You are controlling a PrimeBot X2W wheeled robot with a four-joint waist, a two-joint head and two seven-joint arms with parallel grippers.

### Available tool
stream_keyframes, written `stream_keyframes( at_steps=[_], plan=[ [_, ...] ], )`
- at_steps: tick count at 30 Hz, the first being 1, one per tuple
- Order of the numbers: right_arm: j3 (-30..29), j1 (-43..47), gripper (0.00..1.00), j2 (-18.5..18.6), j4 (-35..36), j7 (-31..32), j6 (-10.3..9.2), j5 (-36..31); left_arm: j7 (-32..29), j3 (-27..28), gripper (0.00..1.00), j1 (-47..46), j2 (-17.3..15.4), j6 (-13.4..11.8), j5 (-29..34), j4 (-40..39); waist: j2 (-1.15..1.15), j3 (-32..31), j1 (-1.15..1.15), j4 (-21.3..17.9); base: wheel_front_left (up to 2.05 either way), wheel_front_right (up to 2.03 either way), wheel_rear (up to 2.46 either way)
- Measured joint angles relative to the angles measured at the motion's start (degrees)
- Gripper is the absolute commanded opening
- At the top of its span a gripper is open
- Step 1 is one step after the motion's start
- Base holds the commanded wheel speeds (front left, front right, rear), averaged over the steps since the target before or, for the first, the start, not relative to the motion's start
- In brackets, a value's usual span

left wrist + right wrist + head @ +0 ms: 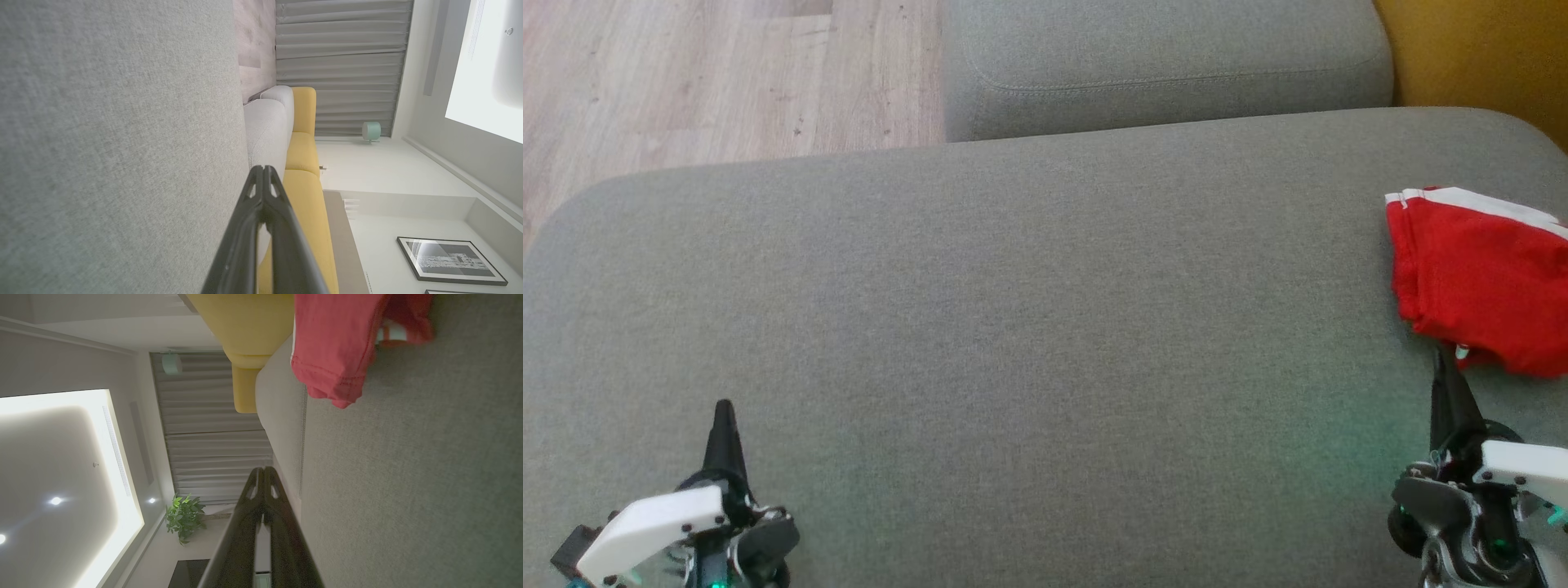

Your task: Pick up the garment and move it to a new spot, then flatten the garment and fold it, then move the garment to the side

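The garment [1478, 282] is red with white stripes and lies folded at the right edge of the grey cushion [1029, 327]. In the right wrist view the garment [339, 339] shows at the top, ahead of the fingers. My right gripper [1444, 359] is shut and empty, its tip just short of the garment's near edge; its closed tips [263, 470] meet over the cushion. My left gripper [724, 406] is shut and empty at the lower left, above bare cushion; its tips [263, 168] are pressed together.
A second grey cushion [1168, 65] lies behind the first. Wooden floor [719, 73] runs along the far left. A yellow sofa part [1478, 49] stands at the far right corner. The cushion's wide middle is bare fabric.
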State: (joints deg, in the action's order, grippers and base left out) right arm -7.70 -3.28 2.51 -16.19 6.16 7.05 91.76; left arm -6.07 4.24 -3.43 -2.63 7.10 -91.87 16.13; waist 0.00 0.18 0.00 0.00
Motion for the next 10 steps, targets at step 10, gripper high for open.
stream_keyframes(
  at_steps=[10],
  plan=[
    [0.0,0.0,0.0,0.0,0.0,0.0,0.0,0.0,0.0,0.0,0.0,0.0,0.0,0.0,0.0,0.0,0.0,0.0,0.0,0.0,0.0,0.0,0.0]
  ],
)
